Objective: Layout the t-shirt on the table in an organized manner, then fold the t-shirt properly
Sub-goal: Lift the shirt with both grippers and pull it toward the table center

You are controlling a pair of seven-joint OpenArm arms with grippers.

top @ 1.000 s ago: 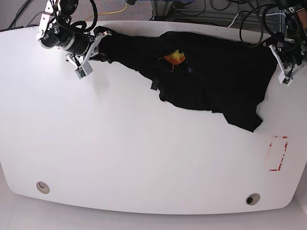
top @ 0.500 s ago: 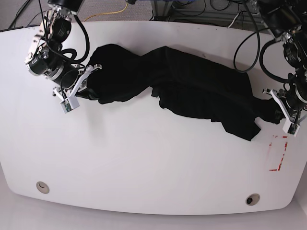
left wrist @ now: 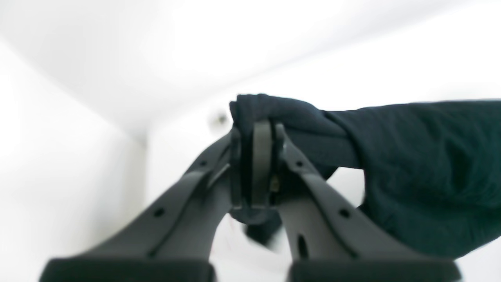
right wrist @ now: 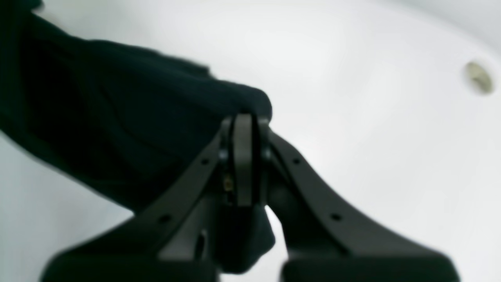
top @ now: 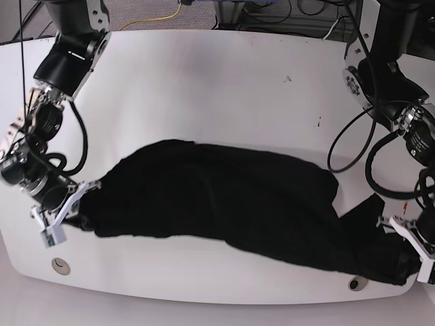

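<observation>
The black t-shirt (top: 224, 197) is held up, stretched in a long bunched band over the white table (top: 224, 88), close to its near edge. No print shows on it. My right gripper (top: 64, 210), at the left of the base view, is shut on one end of the cloth. The right wrist view shows this right gripper (right wrist: 244, 125) pinching a black fold (right wrist: 98, 117). My left gripper (top: 411, 255), at the right of the base view near the table's corner, is shut on the other end. In the left wrist view, the left gripper (left wrist: 256, 133) clamps dark cloth (left wrist: 422, 168).
Two round grommet holes (top: 60, 265) (top: 357, 282) sit by the near edge, just in front of the cloth. Cables (top: 272, 13) run behind the far edge. The far half of the table is bare white surface.
Both arms have pulled the t-shirt from the far side of the table up and toward the near edge. The cloth is now stretched above the table, and the orange print no longer shows.
</observation>
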